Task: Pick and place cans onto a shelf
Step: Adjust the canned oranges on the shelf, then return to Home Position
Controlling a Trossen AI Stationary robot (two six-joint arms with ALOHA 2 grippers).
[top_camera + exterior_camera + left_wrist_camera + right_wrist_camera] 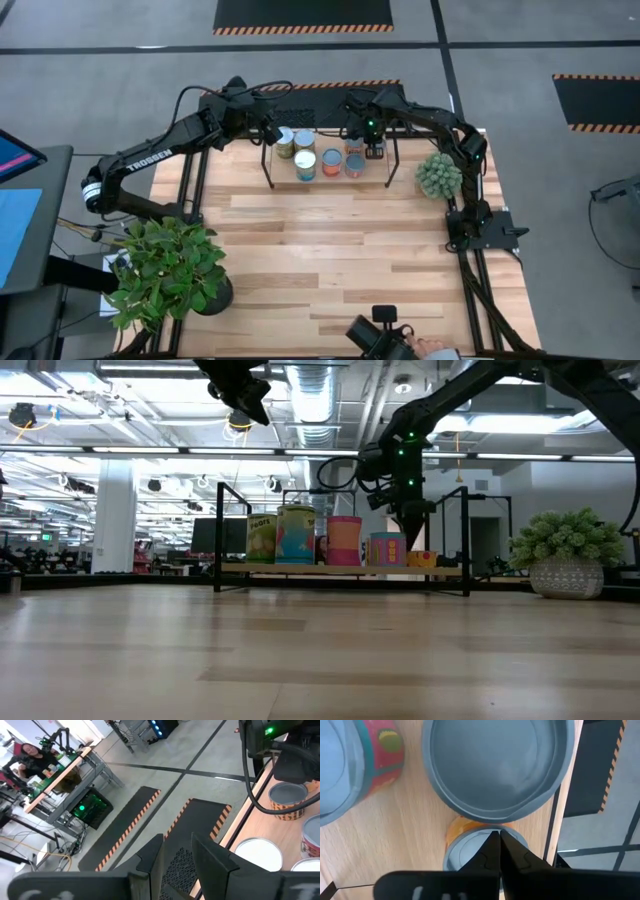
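The shelf (376,170) stands at the table's far middle, and several cans (332,162) stand upright on it; in the low view they show as a row (343,541) on the board (340,569). My right gripper (497,842) is shut and points down over a small orange can (470,851) at the shelf's right end (422,559), beside a wider grey-topped can (495,765). My left gripper (177,857) is open and empty, high above the shelf's far left corner (268,125). Its view shows can tops (260,852) below. My right gripper's shut fingertips (492,845) stand over the round top (470,857) of the small orange can, coming from above and pointing down. I cannot tell whether they touch it. The can stands upright on the shelf.
A small potted succulent (438,175) stands right of the shelf, and a large leafy plant (165,270) stands at the table's near left corner. The plank tabletop (340,250) stretches in front of the shelf. A person sits at a bench far off (30,755).
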